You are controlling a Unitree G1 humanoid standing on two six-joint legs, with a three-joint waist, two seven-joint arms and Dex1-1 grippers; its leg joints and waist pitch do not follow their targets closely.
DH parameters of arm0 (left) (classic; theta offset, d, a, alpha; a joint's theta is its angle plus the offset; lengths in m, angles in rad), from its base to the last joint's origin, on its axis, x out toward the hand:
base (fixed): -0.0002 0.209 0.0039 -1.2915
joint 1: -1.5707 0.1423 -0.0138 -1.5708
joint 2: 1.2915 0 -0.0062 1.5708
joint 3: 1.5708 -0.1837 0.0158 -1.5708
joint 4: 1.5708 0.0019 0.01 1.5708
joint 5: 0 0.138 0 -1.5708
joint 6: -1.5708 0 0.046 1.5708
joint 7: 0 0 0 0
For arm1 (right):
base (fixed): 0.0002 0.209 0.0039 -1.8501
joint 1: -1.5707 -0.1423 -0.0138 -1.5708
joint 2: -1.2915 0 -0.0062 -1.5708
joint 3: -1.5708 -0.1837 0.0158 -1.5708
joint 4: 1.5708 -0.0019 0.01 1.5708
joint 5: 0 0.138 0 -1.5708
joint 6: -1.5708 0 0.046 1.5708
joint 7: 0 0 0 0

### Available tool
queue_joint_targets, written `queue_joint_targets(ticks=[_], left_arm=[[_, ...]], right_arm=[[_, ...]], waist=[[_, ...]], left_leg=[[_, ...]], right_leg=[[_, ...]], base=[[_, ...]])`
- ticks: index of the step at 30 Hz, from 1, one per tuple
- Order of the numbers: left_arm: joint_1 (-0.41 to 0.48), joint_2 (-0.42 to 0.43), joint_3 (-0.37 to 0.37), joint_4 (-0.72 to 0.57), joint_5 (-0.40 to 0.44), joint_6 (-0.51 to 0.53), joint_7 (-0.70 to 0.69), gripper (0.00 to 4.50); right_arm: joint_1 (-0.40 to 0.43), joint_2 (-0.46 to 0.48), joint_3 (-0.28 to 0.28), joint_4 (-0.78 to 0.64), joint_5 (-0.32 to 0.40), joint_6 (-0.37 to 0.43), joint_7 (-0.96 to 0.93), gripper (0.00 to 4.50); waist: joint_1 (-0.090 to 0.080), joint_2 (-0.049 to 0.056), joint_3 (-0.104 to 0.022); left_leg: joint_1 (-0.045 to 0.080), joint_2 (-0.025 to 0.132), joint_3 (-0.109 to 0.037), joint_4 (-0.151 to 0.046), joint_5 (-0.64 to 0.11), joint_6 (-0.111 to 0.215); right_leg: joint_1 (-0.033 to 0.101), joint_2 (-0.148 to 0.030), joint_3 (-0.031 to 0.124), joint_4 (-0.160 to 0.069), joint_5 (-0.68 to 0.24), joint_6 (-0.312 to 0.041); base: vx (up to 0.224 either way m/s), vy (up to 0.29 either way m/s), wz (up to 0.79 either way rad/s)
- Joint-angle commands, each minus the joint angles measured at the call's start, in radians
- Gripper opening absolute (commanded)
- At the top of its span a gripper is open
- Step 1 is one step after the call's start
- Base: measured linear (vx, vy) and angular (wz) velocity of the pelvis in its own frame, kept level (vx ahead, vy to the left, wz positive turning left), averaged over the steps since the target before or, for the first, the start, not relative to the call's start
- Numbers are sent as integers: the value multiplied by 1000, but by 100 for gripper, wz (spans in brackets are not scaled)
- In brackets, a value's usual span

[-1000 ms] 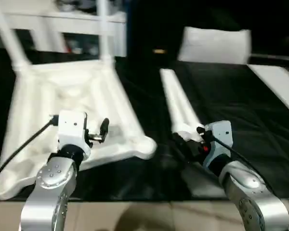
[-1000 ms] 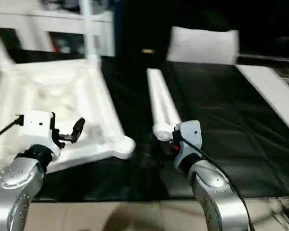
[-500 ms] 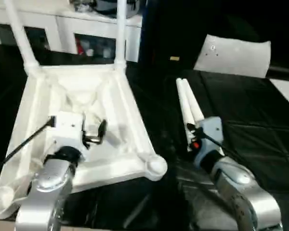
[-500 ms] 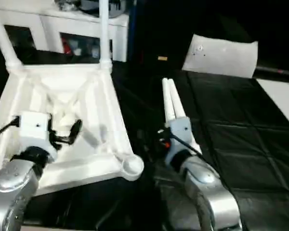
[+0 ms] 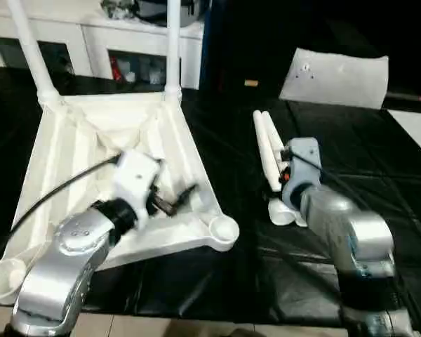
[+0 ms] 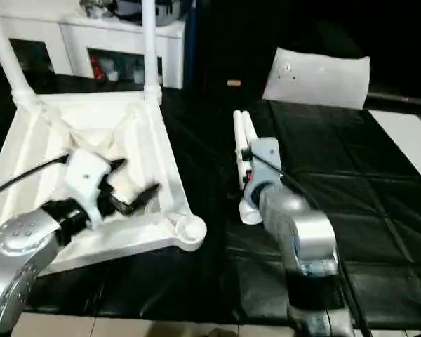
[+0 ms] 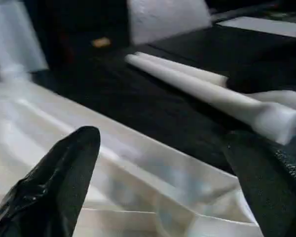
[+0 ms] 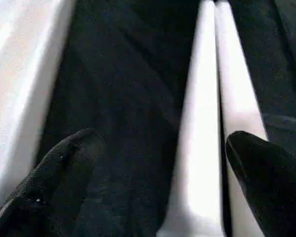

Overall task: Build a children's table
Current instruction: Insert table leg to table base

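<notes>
The white top [image 5: 105,161] lies upside down on the black table [image 5: 351,140], ribs up, with two legs [image 5: 172,42] standing in its far sockets. Two loose legs [image 5: 266,151] lie side by side to its right. The left tool [image 5: 175,200] hovers open over the top's near edge; the right tool [image 8: 158,163], also open, straddles the loose legs.

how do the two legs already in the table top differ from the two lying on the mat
The fitted legs stand upright in the far corner sockets of the upturned table top; the loose legs lie flat, side by side, on the black mat. The fitted ones stand apart, one per corner; the loose ones touch. All four are white, round and long.
</notes>
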Motion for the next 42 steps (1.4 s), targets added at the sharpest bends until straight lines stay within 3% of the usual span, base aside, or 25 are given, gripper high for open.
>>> queue_joint_targets(ticks=[1,6,7,8,9,10,12,13,16,21,22,27,30,42], left_arm=[[-10,27,-12,-5,-33,24,-52,447],[-11,84,-26,-38,-83,63,-126,447],[-10,91,-30,-42,-86,67,-133,447],[-10,96,-33,-44,-88,70,-139,447],[-6,101,-34,-50,-93,79,-144,447],[-1,104,-34,-56,-98,87,-146,447],[9,111,-36,-67,-103,94,-148,447],[11,113,-37,-69,-105,97,-148,447],[17,123,-44,-76,-116,108,-153,447],[18,126,-49,-80,-120,117,-155,447],[18,127,-52,-78,-117,117,-154,449],[15,128,-58,-74,-119,118,-151,450],[10,126,-67,-67,-117,117,-146,450],[13,120,-70,-68,-107,108,-127,450]], right_arm=[[-58,-12,-20,89,-12,28,-12,450],[-196,-19,-46,326,-10,25,-12,450],[-212,-19,-54,358,-10,16,-17,450],[-223,-19,-60,381,-11,10,-20,450],[-238,-22,-61,412,-14,8,-18,450],[-251,-26,-60,439,-17,7,-17,450],[-281,-33,-62,501,-24,-3,-23,450],[-291,-36,-64,522,-28,-11,-29,450],[-328,-46,-71,611,-34,-40,-34,450],[-356,-53,-77,694,-31,-54,-14,450],[-362,-52,-79,716,-27,-54,-4,432],[-379,-53,-81,768,-21,-64,9,403],[-402,-53,-88,839,-11,-72,24,367],[-457,-58,-97,964,-14,-122,62,278]], waist=[[1,19,-46],[2,19,-61],[2,13,-67],[6,16,-64],[8,14,-64],[10,10,-63],[13,13,-61],[15,9,-60],[20,8,-55],[20,7,-52],[20,7,-52],[21,10,-55],[20,4,-55],[19,0,-56]], left_leg=[[-19,84,-25,-95,-135,-32],[-30,84,-17,-85,27,-20],[-31,84,-14,-81,97,-8],[-36,83,-10,-81,120,7],[-35,86,-9,-81,125,16],[-35,89,-7,-81,121,20],[-35,91,-7,-83,109,17],[-33,94,-5,-84,87,9],[-31,95,1,-88,15,-20],[-30,96,5,-89,-45,-40],[-31,97,7,-89,-51,-42],[-33,102,12,-90,-53,-52],[-35,101,13,-90,-53,-48],[-36,103,15,-88,-54,-43]], right_leg=[[36,-92,65,-85,-324,-149],[50,-92,59,-60,-114,-205],[51,-90,57,-49,-28,-227],[52,-91,55,-49,12,-238],[52,-91,54,-46,18,-249],[52,-91,52,-49,7,-252],[52,-93,52,-49,-12,-255],[50,-94,51,-51,-45,-252],[45,-93,50,-59,-143,-224],[38,-93,50,-71,-246,-181],[37,-91,49,-72,-258,-172],[35,-91,46,-69,-258,-162],[35,-92,46,-71,-258,-168],[32,-93,45,-70,-272,-170]], base=[[0,0,0],[0,0,0],[0,0,0],[0,0,0],[0,0,0],[0,0,0],[0,0,0],[0,0,0],[0,0,0],[0,0,0],[0,0,0],[0,0,0],[0,0,0],[0,0,0]])
